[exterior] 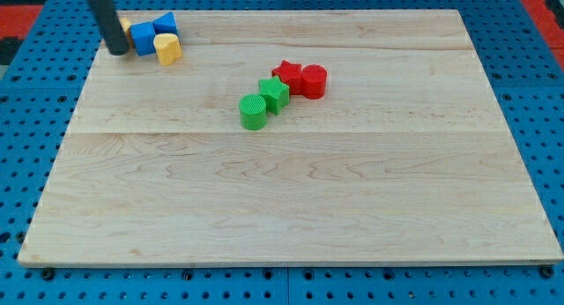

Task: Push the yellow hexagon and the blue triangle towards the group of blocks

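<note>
My tip (117, 49) rests on the board at the view's top left, just left of a small cluster. In that cluster a blue block (142, 39) sits right next to the tip, a blue triangle-like block (165, 24) lies behind it, and a yellow block (167, 48) lies to the right. A sliver of another yellow block (126, 26) shows behind the rod. The group near the middle holds a red star (285, 73), a red cylinder (314, 80), a green star (274, 93) and a green cylinder (253, 111).
The wooden board (291, 208) lies on a blue perforated table (18, 164). The rod's dark shaft (101, 10) rises out of the view's top.
</note>
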You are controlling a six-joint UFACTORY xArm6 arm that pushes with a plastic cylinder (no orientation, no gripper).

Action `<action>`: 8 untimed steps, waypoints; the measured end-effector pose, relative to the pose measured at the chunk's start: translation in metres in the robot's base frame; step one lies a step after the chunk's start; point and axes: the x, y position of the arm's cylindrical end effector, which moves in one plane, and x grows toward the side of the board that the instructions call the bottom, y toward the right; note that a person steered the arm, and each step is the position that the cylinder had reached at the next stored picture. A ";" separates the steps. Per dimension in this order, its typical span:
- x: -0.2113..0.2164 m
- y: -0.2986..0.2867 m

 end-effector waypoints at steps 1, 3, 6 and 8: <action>-0.001 -0.063; -0.033 -0.014; -0.078 -0.016; -0.049 0.074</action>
